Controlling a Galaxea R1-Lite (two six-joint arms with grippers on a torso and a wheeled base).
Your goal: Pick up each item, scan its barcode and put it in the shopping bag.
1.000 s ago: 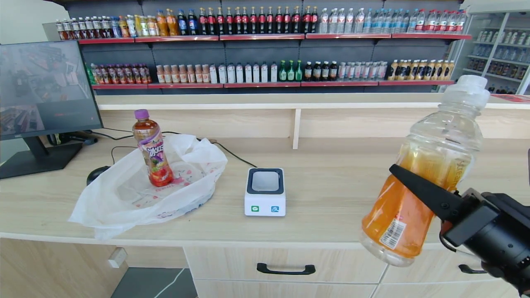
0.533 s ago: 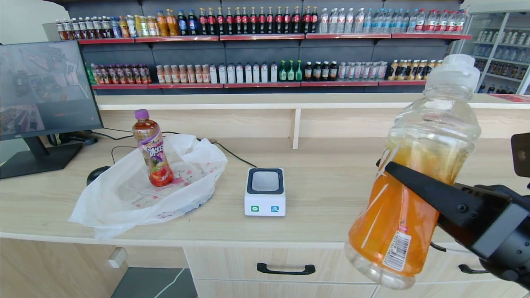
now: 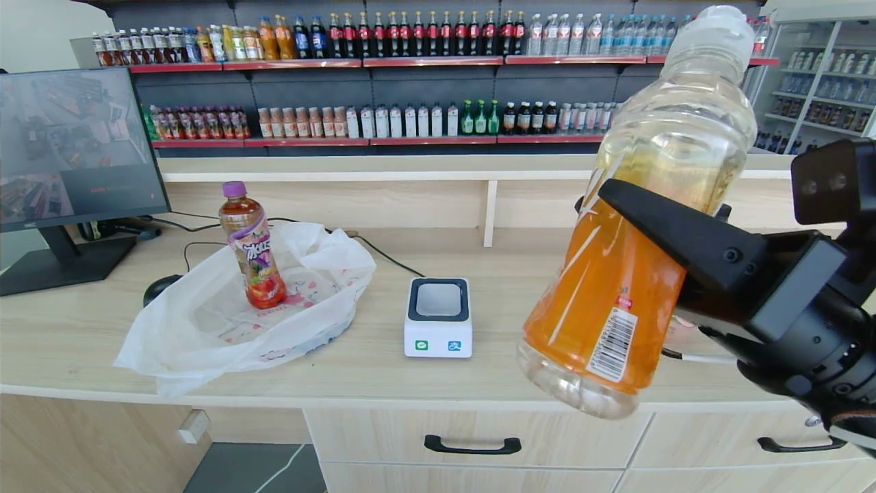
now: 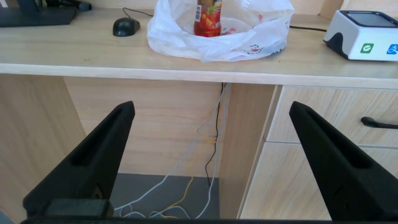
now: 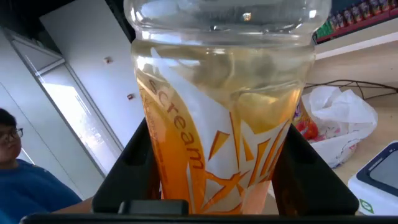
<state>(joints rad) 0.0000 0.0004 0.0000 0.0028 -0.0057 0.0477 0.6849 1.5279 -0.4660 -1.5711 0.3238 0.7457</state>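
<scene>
While the right fingers (image 3: 674,229) clamp a tilted clear plastic bottle of orange drink (image 3: 616,294), the left fingers (image 4: 93,162) gape wide, empty.

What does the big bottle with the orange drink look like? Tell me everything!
The bottle is clear plastic with a pale cap, partly full of orange drink. A see-through label with white streaks wraps it, and a white barcode patch sits near its base. It is tilted in the air, cap up, in front of the counter. The right tool clamps its middle with black fingers; nothing else touches it.
</scene>
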